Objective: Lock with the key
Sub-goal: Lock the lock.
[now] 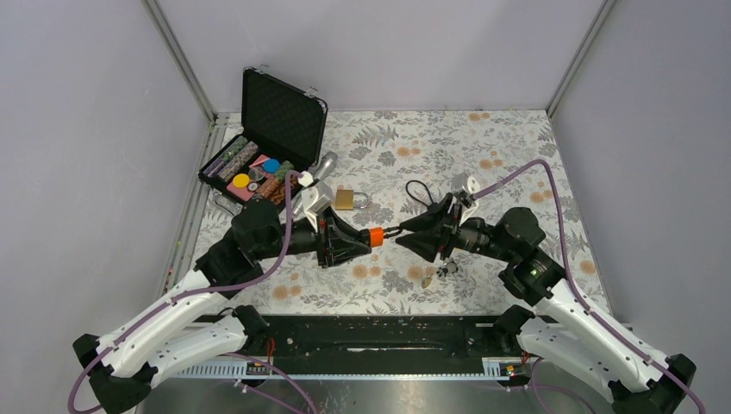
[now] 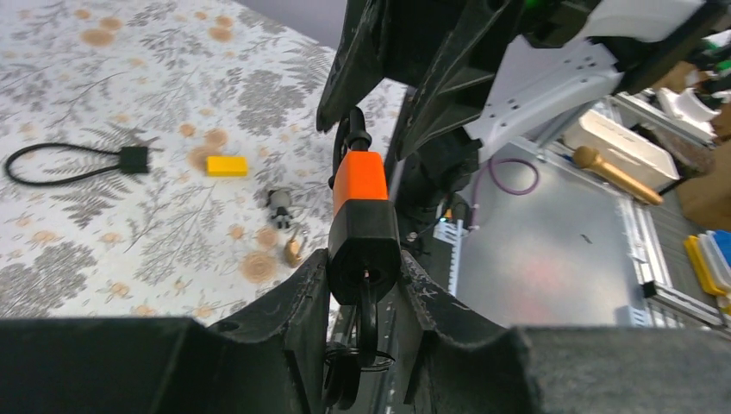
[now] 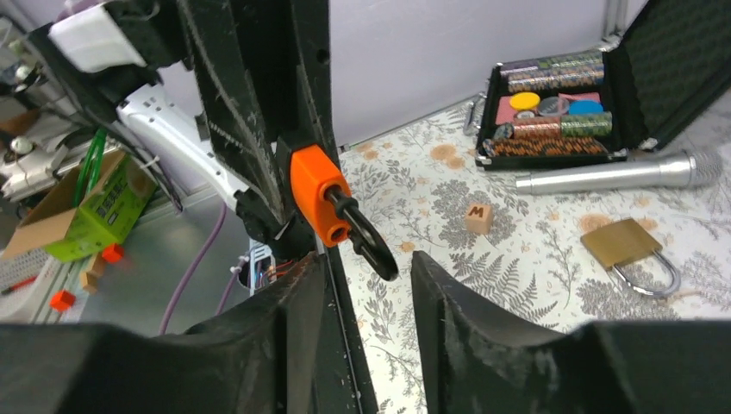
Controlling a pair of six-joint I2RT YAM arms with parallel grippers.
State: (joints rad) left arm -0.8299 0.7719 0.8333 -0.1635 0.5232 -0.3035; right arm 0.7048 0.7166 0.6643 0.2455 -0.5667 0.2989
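Left pincer (image 1: 364,241) clamps the padlock (image 2: 360,185) above the tabletop's (image 1: 483,147) centre. Right pincer (image 3: 371,267) stands apart around its shackle (image 3: 366,237). Probably rigid and slick, so pinch the shackle loop squarely.

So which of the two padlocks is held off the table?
The orange padlock, clamped in the left gripper; the brass padlock lies flat on the table, untouched.

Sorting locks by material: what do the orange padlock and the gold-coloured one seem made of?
Orange padlock: probably a plastic casing, given the matte uniform colour and moulded rounded edges. Gold-coloured padlock: likely brass, given the brushed yellow metallic sheen on its body.
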